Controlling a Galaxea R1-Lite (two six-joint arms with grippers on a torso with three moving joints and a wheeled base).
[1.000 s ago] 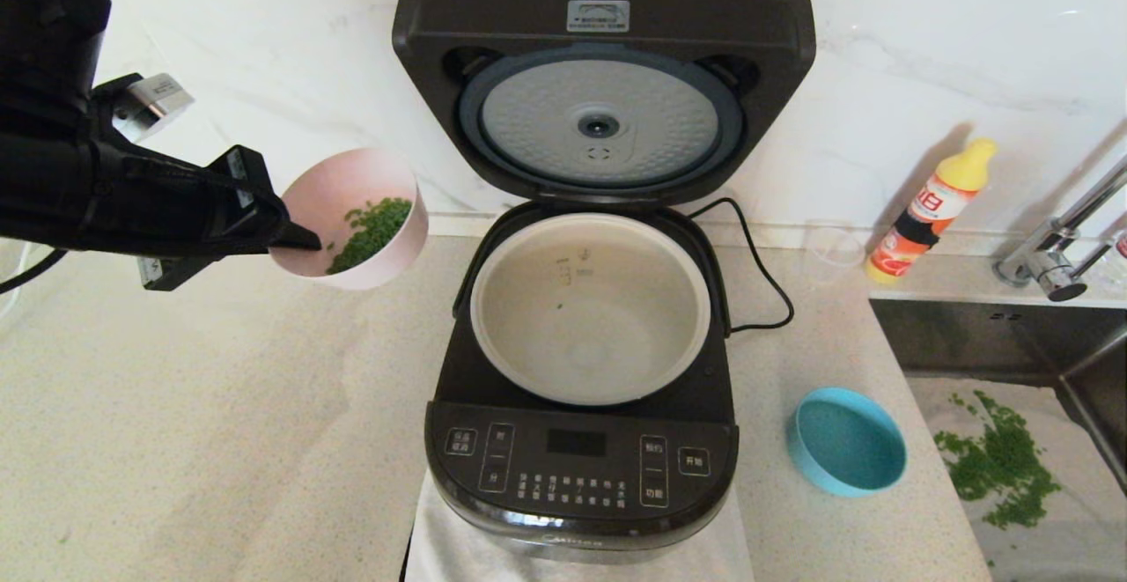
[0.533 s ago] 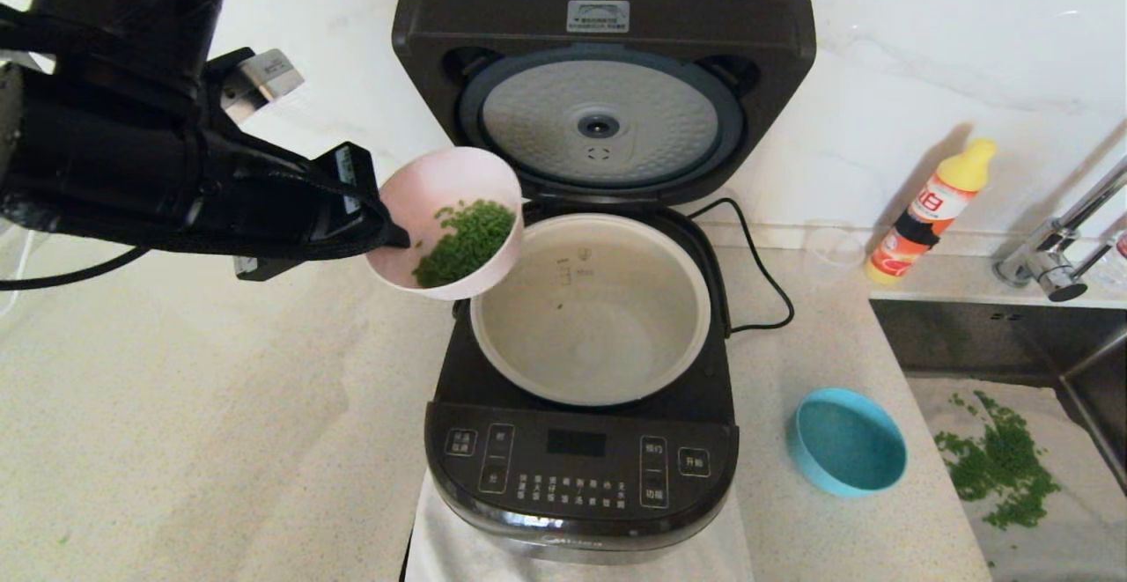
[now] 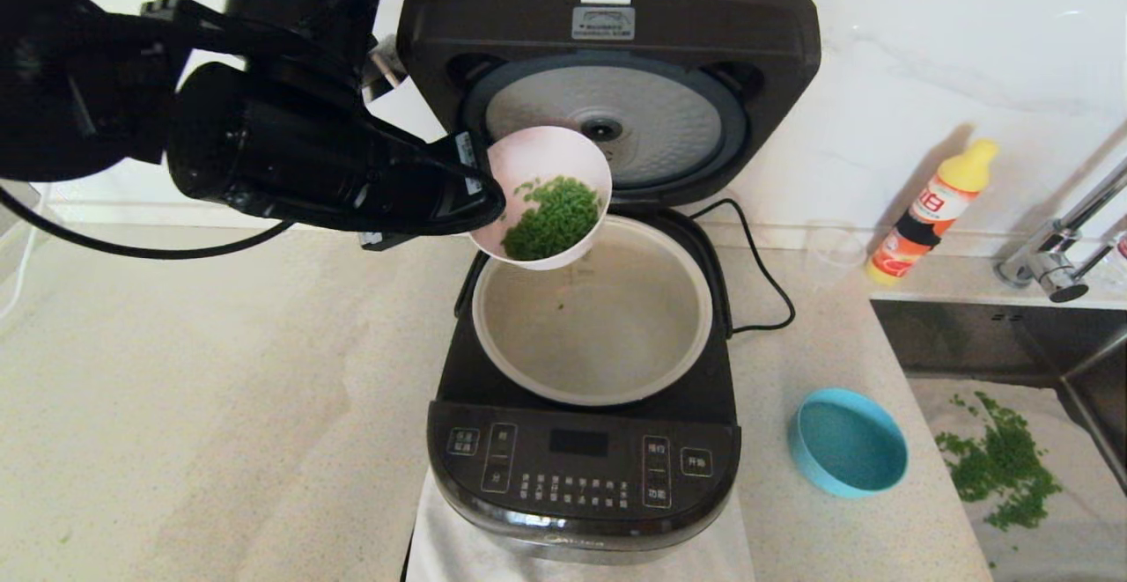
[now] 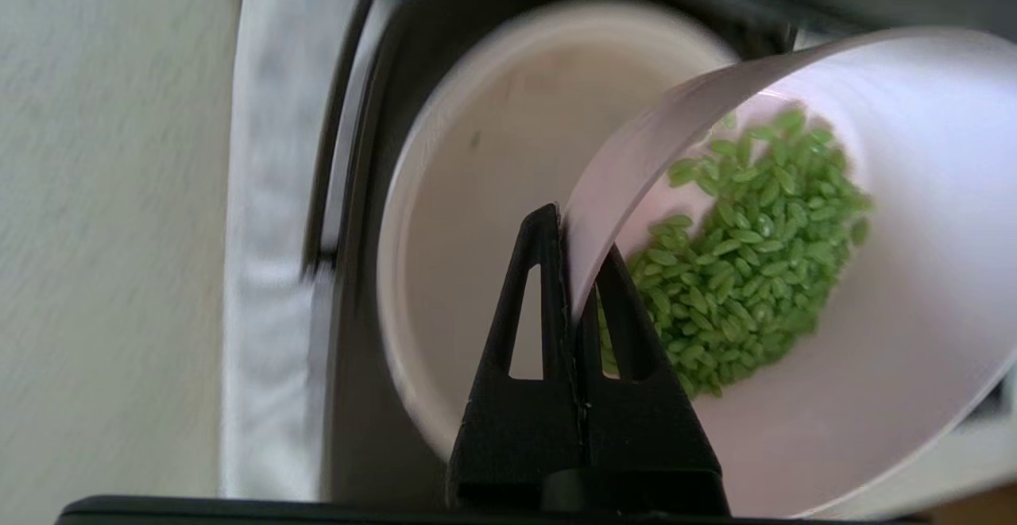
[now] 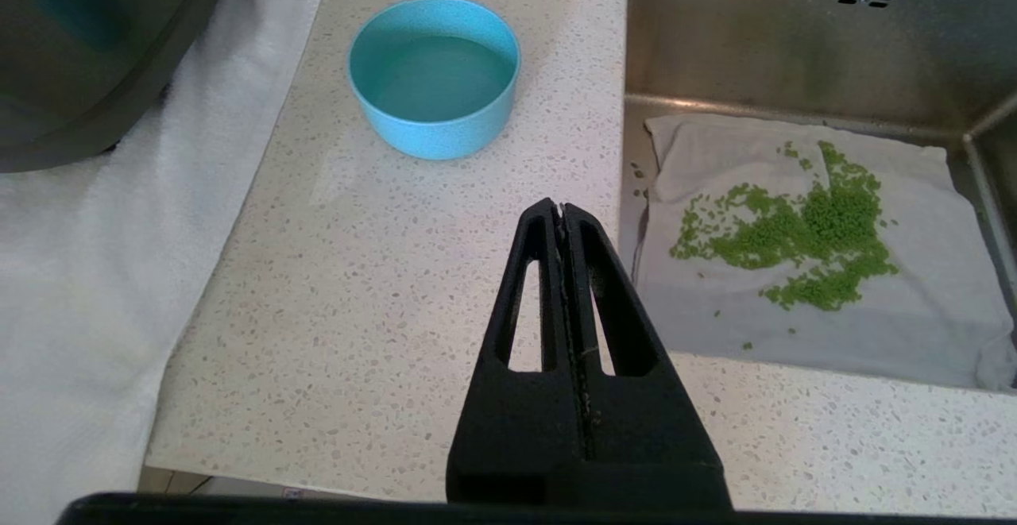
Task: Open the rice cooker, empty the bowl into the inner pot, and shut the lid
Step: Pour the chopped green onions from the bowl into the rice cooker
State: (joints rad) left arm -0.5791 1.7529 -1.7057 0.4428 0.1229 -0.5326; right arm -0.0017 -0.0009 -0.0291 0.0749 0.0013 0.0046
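Clamped on the rim of the pale pink round bowl (image 3: pixel 550 195), my left gripper (image 3: pixel 489 203) holds it tilted at upper centre of the head view, green grains (image 3: pixel 553 217) inside, above the off-white inner pot (image 3: pixel 592 335) of the glossy black rice cooker (image 3: pixel 583 467), broad black lid (image 3: pixel 607 80) raised behind. My right gripper (image 5: pixel 562 215) hangs closed, empty, out of the head view.

One glossy black rice cooker (image 3: pixel 583 441) with one off-white round inner pot (image 3: pixel 592 327) and one raised black lid (image 3: pixel 607 80). Two bowls: one pale pink bowl (image 3: pixel 550 168), one sky-blue round bowl (image 3: pixel 847 443). One yellow-capped orange-labelled bottle (image 3: pixel 933 210). One chrome tap (image 3: pixel 1061 247). Two black grippers (image 4: pixel 568 271) (image 5: pixel 562 247).
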